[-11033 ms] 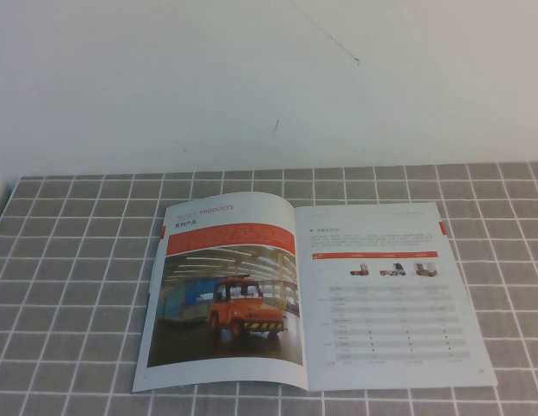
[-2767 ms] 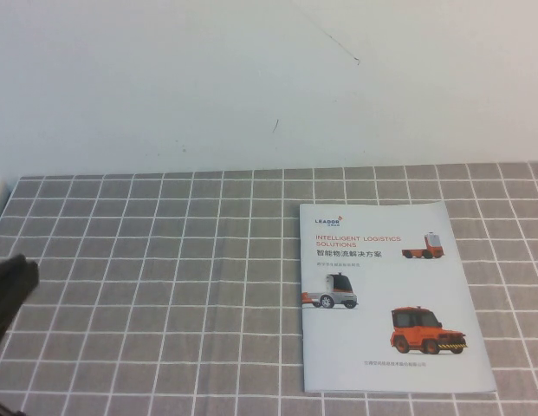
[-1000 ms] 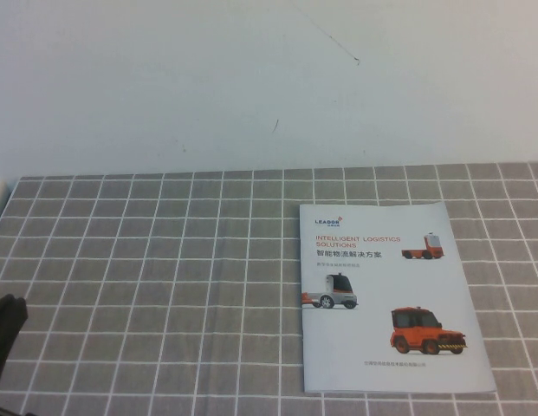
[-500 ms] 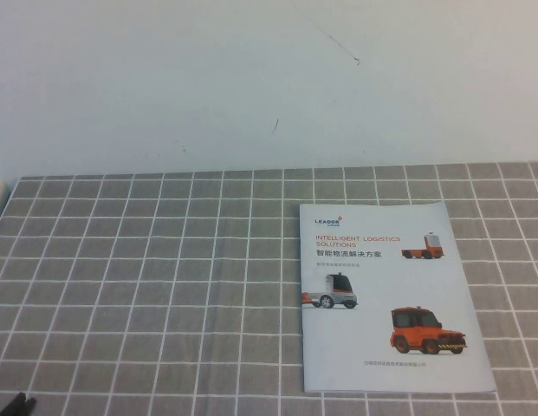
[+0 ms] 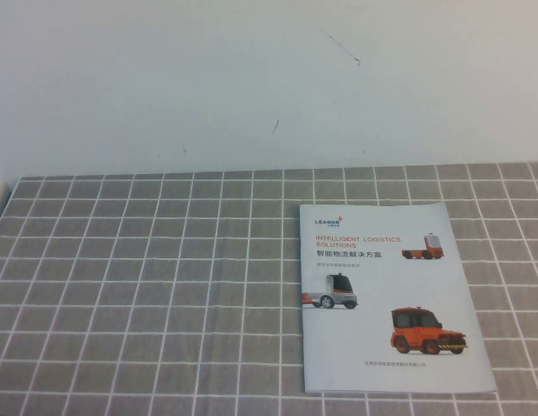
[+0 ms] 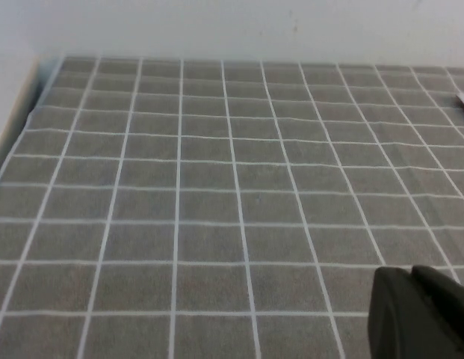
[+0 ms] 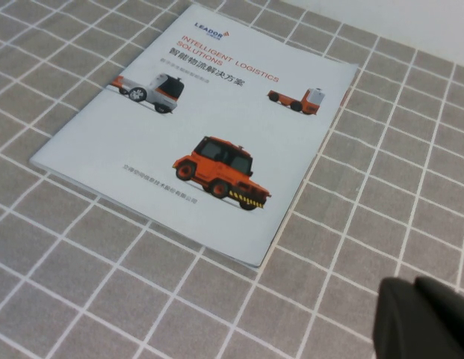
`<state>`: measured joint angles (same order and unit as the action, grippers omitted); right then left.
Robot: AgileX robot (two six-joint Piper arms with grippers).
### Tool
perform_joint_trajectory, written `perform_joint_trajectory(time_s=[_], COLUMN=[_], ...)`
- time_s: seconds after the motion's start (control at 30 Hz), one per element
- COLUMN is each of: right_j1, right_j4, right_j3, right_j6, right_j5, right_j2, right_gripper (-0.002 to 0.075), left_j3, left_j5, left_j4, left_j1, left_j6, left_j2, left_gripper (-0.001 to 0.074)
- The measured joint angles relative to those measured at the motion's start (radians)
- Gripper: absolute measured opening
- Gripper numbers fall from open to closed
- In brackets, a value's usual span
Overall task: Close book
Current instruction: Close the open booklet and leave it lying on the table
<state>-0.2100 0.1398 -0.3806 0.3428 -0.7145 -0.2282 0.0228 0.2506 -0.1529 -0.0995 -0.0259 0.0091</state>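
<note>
Book [image 5: 394,299]: closed, flat on the counter [image 5: 165,286], ahead of the right claw [image 7: 426,318] and apart from it.
Right claw: held low above the grey grid cloth, short of the book's near corner; whether wide or narrow cannot be told.
Cover: pale, front side up, with red and black title lines and three vehicles, the largest orange.
Long axis: runs away from the right claw, title end farthest.
Left claw [image 6: 418,314]: low over the cloth, well apart from the book; opening cannot be told.

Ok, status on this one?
Left hand over bare cloth, clear of book. Right hand beside book, not touching. Book closed, flat, cover up. Nothing obstructing.
</note>
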Motion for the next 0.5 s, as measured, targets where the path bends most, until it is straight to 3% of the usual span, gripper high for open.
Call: perform_joint_trajectory(time_s=[0.5], right_j1=[0.000], right_j4=[0.002], right_j3=[0.000], right_j6=[0.000], right_j5=[0.000], right_j2=[0.000], right_gripper=[-0.0001], left_j3=[-0.004], left_j5=[0.066], left_j4=[0.056], left_j1=[0.002], left_j6=[-0.007], left_j2=[-0.021], left_gripper=[-0.0001])
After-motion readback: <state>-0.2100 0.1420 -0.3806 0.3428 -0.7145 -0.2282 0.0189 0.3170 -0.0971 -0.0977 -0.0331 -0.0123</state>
